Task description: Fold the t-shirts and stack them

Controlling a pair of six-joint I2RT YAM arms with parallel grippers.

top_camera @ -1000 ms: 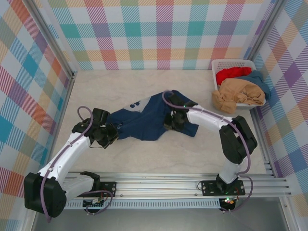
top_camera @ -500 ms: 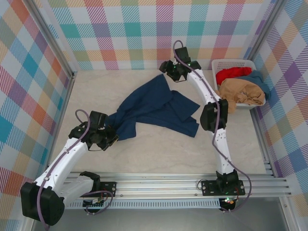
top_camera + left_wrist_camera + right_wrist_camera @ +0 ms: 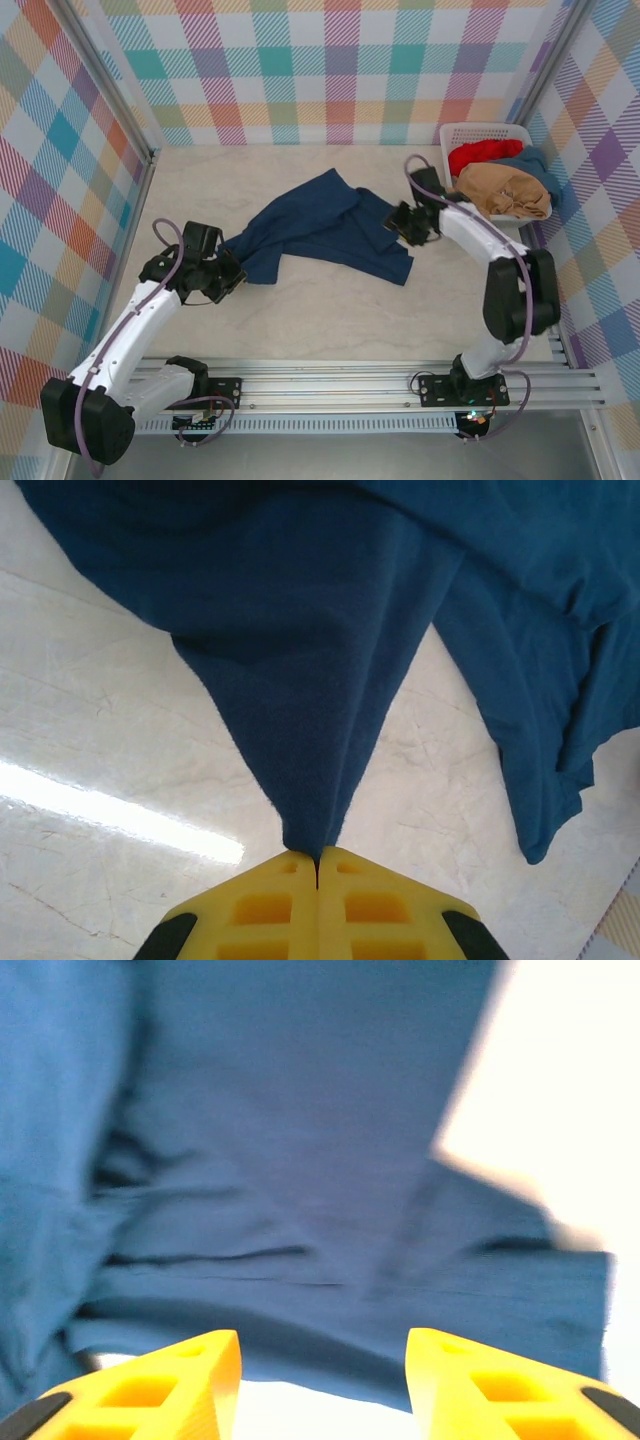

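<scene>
On the left side of the table (image 3: 330, 320), my left gripper (image 3: 228, 275) is raised with its yellow fingers (image 3: 270, 885) pressed together on a pinched point of the navy t-shirt (image 3: 320, 222). From that wrist camera the cloth fans out from the pinch in a taut wedge. I read this as an anchor hold: one corner is kept fixed so the rest can be pulled flat against it.

Across the middle, the navy t-shirt lies on the table, partly spread but rumpled. One lobe reaches toward the back wall and a lower flap is doubled over near its right edge. It is not flat enough to fold yet, so I judge I'm in the spreading step, early in the task.

Further right, my right gripper (image 3: 402, 224) hovers at the shirt's right edge with its fingers spread and nothing between them. Its wrist view is blurred, but it shows wrinkled blue cloth and a hem just past the fingertips. It looks placed to take that edge and draw it away from the left-hand pinch. The risk I see is catching two layers at the doubled flap.

At the far right, the white basket (image 3: 470, 127) in the back corner holds the red t-shirt (image 3: 480, 153), the tan t-shirt (image 3: 500, 195) and the teal t-shirt (image 3: 537, 165), all heaped and unfolded.
</scene>
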